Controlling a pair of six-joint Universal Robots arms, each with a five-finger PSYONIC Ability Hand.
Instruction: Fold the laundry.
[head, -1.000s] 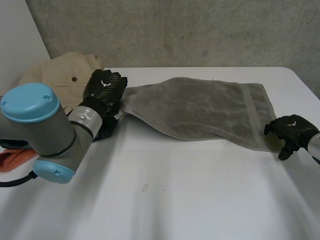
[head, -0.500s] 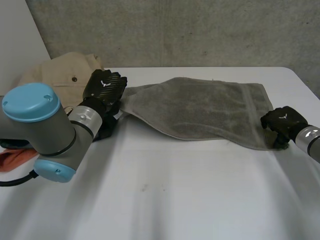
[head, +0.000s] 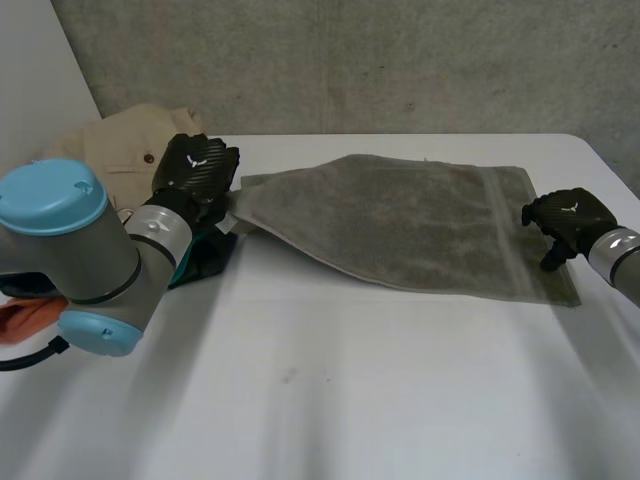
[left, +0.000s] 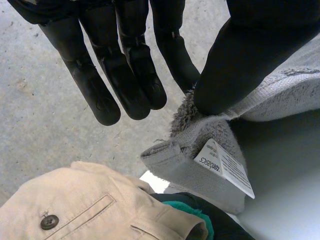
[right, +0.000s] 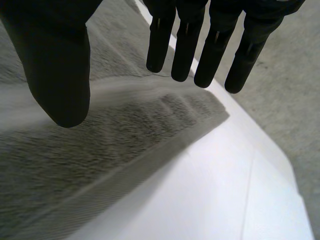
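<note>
Since a second ago the towel (head: 400, 225) has been drawn left and flattened on the white table (head: 350, 400).
At far left an orange cloth (head: 25, 320), a beige garment (head: 110, 150) and a dark green cloth (head: 200, 258) are piled. The towel's left corner is pinched between thumb and finger of the left hand (head: 198, 168); the right hand (head: 565, 212) is held open over its right edge. A concrete wall (head: 400, 60) is seen behind.
</note>
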